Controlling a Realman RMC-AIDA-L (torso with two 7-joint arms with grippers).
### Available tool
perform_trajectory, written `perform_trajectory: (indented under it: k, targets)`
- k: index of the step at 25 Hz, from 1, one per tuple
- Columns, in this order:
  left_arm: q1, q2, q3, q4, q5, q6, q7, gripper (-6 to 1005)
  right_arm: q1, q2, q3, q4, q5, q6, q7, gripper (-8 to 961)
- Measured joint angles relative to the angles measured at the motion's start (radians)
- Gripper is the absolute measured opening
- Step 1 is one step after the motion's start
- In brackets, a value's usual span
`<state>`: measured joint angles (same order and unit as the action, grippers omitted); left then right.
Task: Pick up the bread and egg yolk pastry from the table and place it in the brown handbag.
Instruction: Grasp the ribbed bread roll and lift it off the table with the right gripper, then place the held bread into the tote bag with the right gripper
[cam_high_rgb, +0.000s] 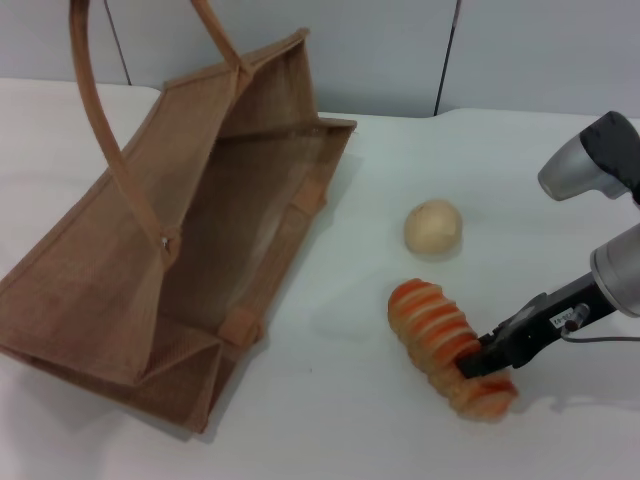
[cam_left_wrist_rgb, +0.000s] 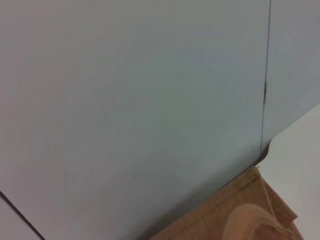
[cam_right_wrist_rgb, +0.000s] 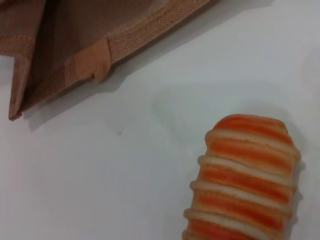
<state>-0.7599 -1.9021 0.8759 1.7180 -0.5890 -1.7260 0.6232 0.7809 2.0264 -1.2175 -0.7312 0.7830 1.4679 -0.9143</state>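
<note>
A: Where is everything on the table?

B: The bag lies on its side on the robot's left, mouth open toward the middle, one handle arching up. The bread lies right of it, near the front. The pastry sits just behind the bread, apart from it.

A: And the arms?

B: The right gripper reaches in from the right and meets the bread near its front end. Whether it has closed on the loaf, I cannot tell. The left arm is out of the head view; its camera shows only wall and a corner of the bag.

A: How should the grasp go?

B: Probably squarely across the loaf's width, in a groove between ridges, then a firm squeeze and a straight lift. It is held near one end, so it may tip.

A: Is there room to move?

B: Yes, bare table lies between bread and bag. The pastry stays behind the path. The bag's lower lip rests on the table, so the loaf must clear that edge, and the raised handle.
</note>
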Motion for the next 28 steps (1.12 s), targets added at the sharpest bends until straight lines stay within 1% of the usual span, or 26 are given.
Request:
perform_trajectory:
  k: [10, 15, 17, 23, 28]
  targets:
    - [0.002, 0.003, 0.0, 0.0, 0.0, 0.001, 0.001, 120, -0.006, -0.002, 0.0, -0.054, -0.001, 0.018, 0.011, 359]
    - [0.002, 0.005, 0.0, 0.0, 0.0, 0.002, 0.002, 120, -0.015, -0.001, 0.001, -0.121, 0.002, 0.061, 0.028, 308]
    - [0.002, 0.005, 0.0, 0.0, 0.0, 0.002, 0.003, 120, -0.024, 0.001, 0.005, -0.171, 0.005, 0.088, 0.037, 282]
    - [0.001, 0.008, 0.0, 0.0, 0.0, 0.002, 0.003, 120, -0.062, 0.003, 0.015, -0.353, 0.017, 0.155, 0.086, 258]
    - [-0.009, 0.003, 0.015, 0.0, -0.002, 0.019, 0.003, 121, -0.058, 0.003, 0.011, -0.42, 0.111, 0.174, 0.092, 238]
